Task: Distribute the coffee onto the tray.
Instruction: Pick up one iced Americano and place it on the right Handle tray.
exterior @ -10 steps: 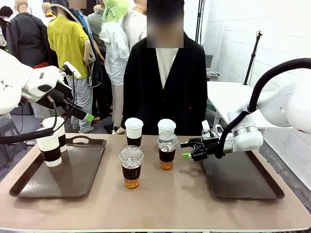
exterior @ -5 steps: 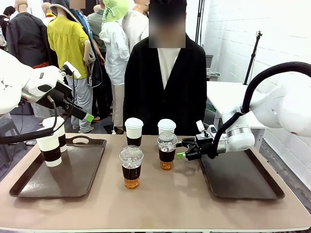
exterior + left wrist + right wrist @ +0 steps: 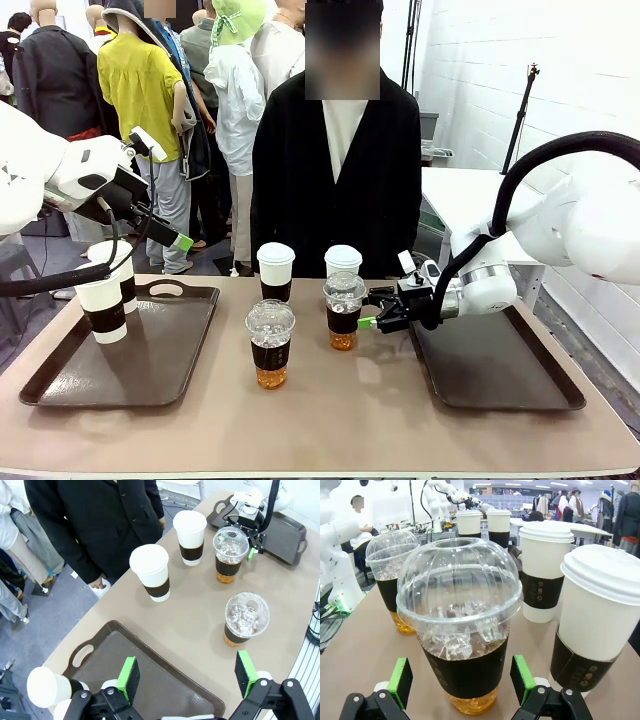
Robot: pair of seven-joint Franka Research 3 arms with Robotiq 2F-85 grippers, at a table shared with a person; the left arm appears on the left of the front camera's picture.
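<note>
- Coffee cups spread from left to middle on my front feed: two white paper cups on the left tray, four on the table between the trays.
- Right tray lies at the right.
- Left gripper hangs above the left tray, jaws released.
- Right gripper points at the far clear cup, jaws released (contact, I can't tell).

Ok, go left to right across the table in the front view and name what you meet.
Front white paper cup on the left tray → nearer clear cup → farther clear cup → right claw → right tray.
</note>
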